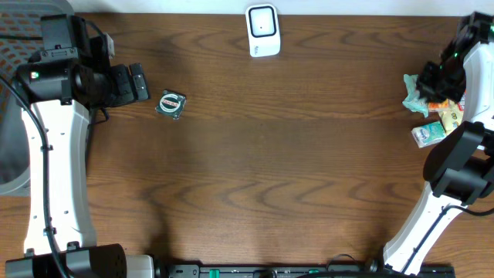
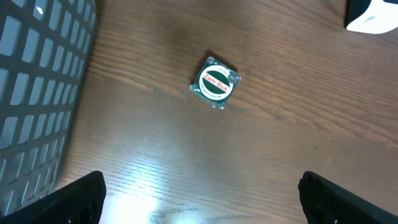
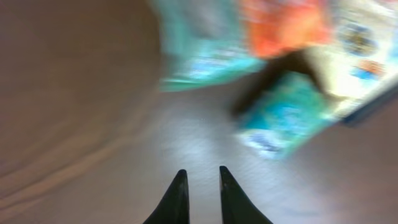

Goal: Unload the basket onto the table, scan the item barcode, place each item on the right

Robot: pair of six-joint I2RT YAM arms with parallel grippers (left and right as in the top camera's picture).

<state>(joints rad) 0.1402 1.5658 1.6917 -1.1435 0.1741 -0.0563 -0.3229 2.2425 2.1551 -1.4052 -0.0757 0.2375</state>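
Hovering empty, the left gripper (image 2: 200, 190) has its fingers spread wide. The small Zam-Buk tin (image 2: 214, 83) lies flat on the table (image 2: 280, 143) just ahead of it, untouched. The right gripper (image 3: 199, 186) shows fingers nearly together with a slim gap and nothing between them, above the pile of packets (image 1: 432, 108); the blur there leaves its target unclear. The scanner (image 1: 262, 31) stands well apart from both. Judged so, nothing is gripped yet: pick-up, presenting and scanning all remain.
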